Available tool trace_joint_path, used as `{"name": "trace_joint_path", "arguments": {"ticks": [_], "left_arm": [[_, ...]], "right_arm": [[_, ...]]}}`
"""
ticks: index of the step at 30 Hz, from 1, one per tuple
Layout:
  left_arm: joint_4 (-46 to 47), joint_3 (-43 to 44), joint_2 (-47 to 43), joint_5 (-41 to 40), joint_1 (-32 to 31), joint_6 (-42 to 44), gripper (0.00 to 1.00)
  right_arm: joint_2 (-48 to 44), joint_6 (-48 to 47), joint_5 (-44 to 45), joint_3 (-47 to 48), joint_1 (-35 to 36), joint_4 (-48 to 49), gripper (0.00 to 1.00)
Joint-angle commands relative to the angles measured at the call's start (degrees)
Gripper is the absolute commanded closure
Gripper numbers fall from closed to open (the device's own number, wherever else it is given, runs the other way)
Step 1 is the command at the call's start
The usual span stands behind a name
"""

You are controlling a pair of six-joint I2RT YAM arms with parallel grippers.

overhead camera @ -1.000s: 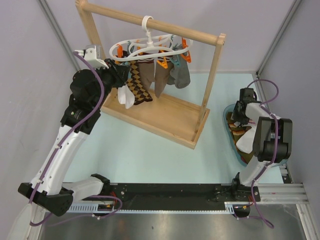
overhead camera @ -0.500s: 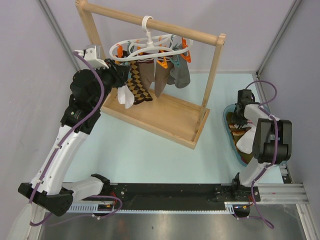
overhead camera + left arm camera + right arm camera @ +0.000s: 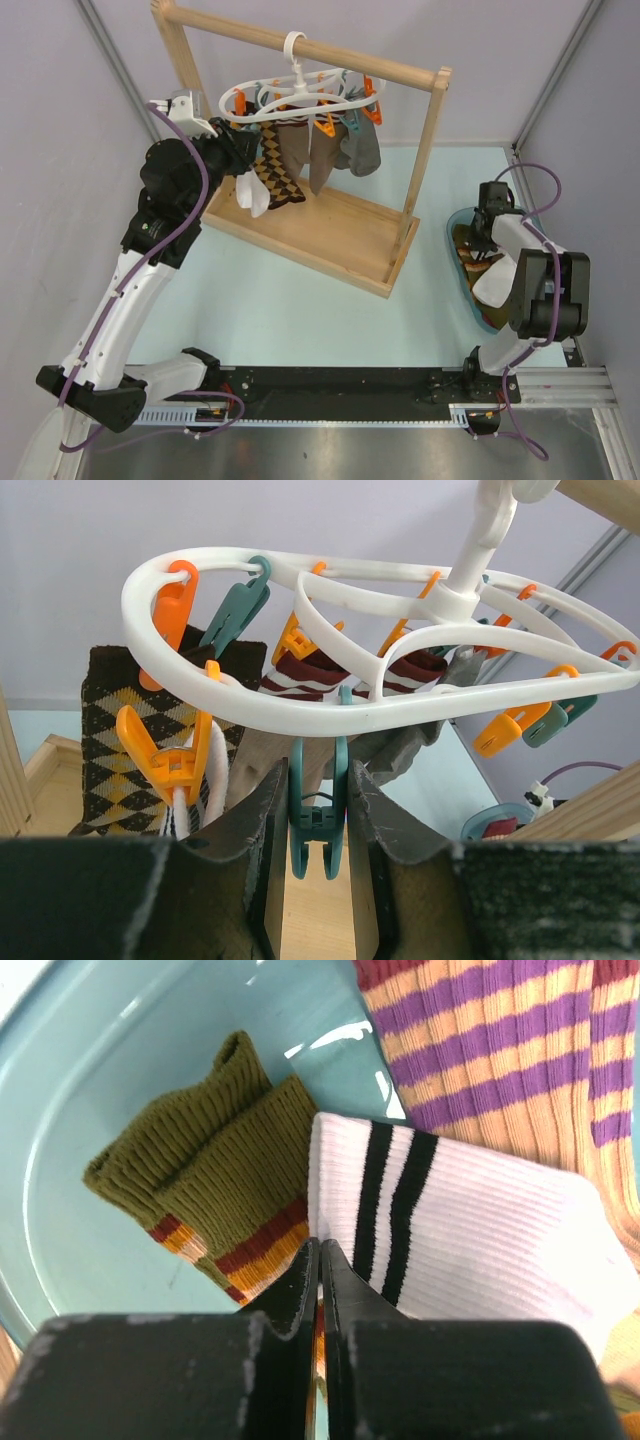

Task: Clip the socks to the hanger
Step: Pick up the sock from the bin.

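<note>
Top external view: the hanger point(image 3: 300, 88) hangs by its hook from the top bar of the wooden rack point(image 3: 300, 45), with several socks point(image 3: 310, 155) already clipped beneath it. The loose socks lie in a teal basin point(image 3: 452, 235) on the counter point(image 3: 300, 300), well apart from the hanger and to the robot's right of the rack's far post. The left end effector point(image 3: 243, 150) is raised to the hanger's left side and is by far the nearer arm. The right end effector point(image 3: 482, 250) points down into the basin, so any sock it takes must travel left and upward to the clips. Left wrist view: the left end effector point(image 3: 316, 775) is clamped on the handles of a teal clip point(image 3: 318, 825) hanging from the front rim of the hanger point(image 3: 330, 718). A finger presses on each side of the clip, and a brown argyle sock point(image 3: 110, 730) hangs to the left. Right wrist view: the right end effector point(image 3: 320, 1250) has its fingers brought fully together. Its tips sit at the near edge of a white sock with black stripes point(image 3: 470, 1230), just beside an olive-cuffed sock point(image 3: 190, 1170), over the basin point(image 3: 90, 1080). The white sock's long axis runs away to the right of the tips. Whether any fabric is pinched cannot be told.
</note>
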Motion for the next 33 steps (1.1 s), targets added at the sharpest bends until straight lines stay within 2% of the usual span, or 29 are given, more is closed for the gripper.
{"name": "trace_joint_path", "arguments": {"ticks": [1, 4, 6, 10, 13, 20, 23, 30, 33], "left_arm": [[-4.1, 0.9, -0.5, -0.2, 0.1, -0.4, 0.98], [-4.1, 1.0, -0.5, -0.2, 0.1, -0.4, 0.98], [-4.2, 1.0, -0.6, -0.4, 0.0, -0.3, 0.98], [-4.3, 1.0, -0.5, -0.4, 0.0, -0.1, 0.98], [-4.3, 1.1, -0.4, -0.4, 0.1, -0.1, 0.98], [-4.4, 1.3, -0.3, -0.4, 0.0, 0.0, 0.98], [-4.4, 1.3, -0.2, -0.5, 0.0, 0.0, 0.98], [-4.4, 1.2, -0.3, -0.3, 0.0, 0.0, 0.98], [-4.3, 1.3, -0.4, -0.2, 0.0, 0.0, 0.98]], "right_arm": [[-2.2, 1.1, -0.1, -1.3, -0.4, 0.9, 1.00], [-1.1, 1.2, -0.1, -1.6, -0.5, 1.1, 0.99], [-0.2, 1.4, 0.5, -1.8, -0.5, 1.3, 0.94], [0.7, 1.3, 2.1, -2.0, -0.3, 1.8, 0.76], [1.2, 1.0, 3.3, -1.9, -0.2, 2.1, 0.68], [3.7, 1.1, 2.2, -1.9, 0.3, 3.0, 0.65], [4.0, 1.2, 1.8, -1.9, 0.3, 3.1, 0.68], [-1.0, 2.0, 2.8, -1.9, 0.7, 1.1, 0.94], [-5.0, 2.7, 2.9, -1.9, 1.1, -0.6, 1.00]]}}
